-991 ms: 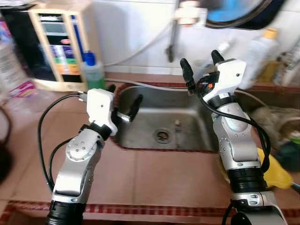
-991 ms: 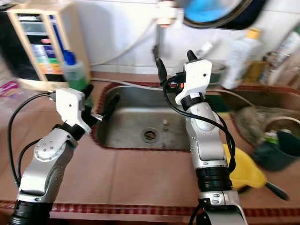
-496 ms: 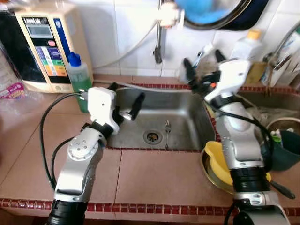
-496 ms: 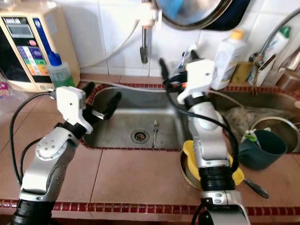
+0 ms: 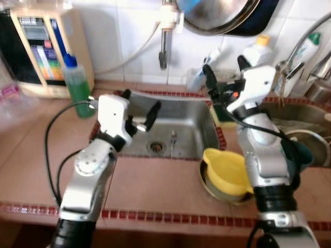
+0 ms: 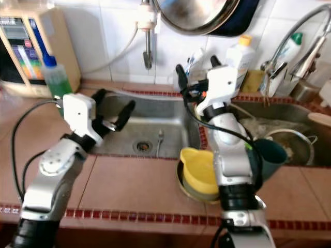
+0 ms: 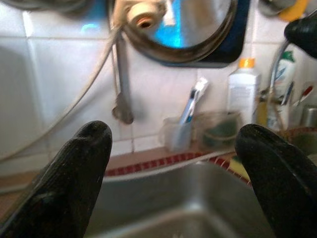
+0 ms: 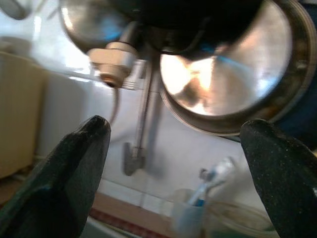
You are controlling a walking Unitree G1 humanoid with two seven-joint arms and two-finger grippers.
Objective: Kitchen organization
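A steel sink [image 5: 192,120] is set in a brown tiled counter, and a fork [image 5: 173,138] lies by its drain. My left gripper [image 5: 139,103] hovers over the sink's left rim, open and empty. Above the sink's back right corner my right gripper [image 5: 224,67] is raised, open too, with nothing in it. A yellow bowl [image 5: 227,168] sits in a metal dish on the counter at the sink's right. In the left wrist view a clear cup with a toothbrush [image 7: 185,131] and a white bottle [image 7: 244,101] stand at the tiled wall.
A green soap bottle [image 5: 76,85] and a beige water machine [image 5: 39,51] stand at the back left. A steel pan [image 5: 217,15] hangs to the right of a wall tap [image 5: 164,36]. On the right, a teal cup [image 6: 269,155] sits beside a second sink holding a metal strainer [image 6: 287,139].
The whole picture has shifted, so the camera has moved; the yellow bowl and the right sink now show more fully. Both arms keep much the same raised pose, grippers open.
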